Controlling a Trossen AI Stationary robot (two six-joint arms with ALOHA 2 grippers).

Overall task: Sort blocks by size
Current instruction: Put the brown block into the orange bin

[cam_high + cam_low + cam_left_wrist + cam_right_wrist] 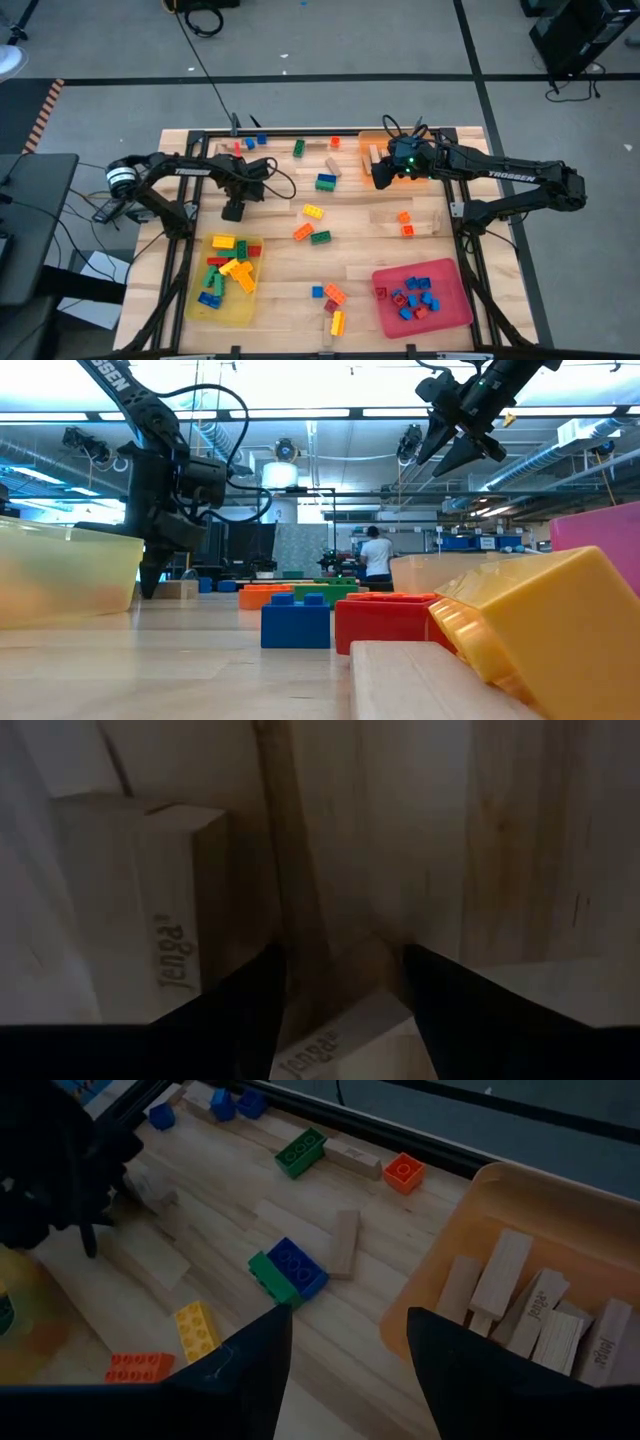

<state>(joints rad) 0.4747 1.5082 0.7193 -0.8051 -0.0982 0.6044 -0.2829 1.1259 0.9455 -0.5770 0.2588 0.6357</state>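
Desk [290,275] of pale wood, seen from above, strewn with blocks.

Left gripper [234,210] sits low at left of centre in the high view, just above the yellow tray [196,300]. Left wrist view: its fingers [240,1010] are spread, with a tan wooden block [335,1040] lying between them at the bottom centre of the frame; contact not clear. A second wooden block [140,910] stands at the left of that frame, just beside the fingers.

Right gripper [382,176] hovers at upper centre-right of the high view, at the edge of the orange tray [366,140]. Low view shows it raised well off the desk, upper right of frame. Fingers [250,1370] apart, nothing between them. The orange tray holds a heap of wooden blocks [540,1320], right side of the right wrist frame.

Yellow tray, lower left in the high view, holds larger mixed bricks [228,270]: yellow, red, green, blue. Red tray [455,310], lower right, holds small blue and red bricks [413,296].

Loose on the desk: blue-and-green pair [326,182] upper centre, green brick [299,148] near the top edge, yellow brick [313,211], orange brick [302,232] touching a green one [320,237] at centre, a small cluster [334,305] at lower centre, two orange bricks [405,223] at centre right.
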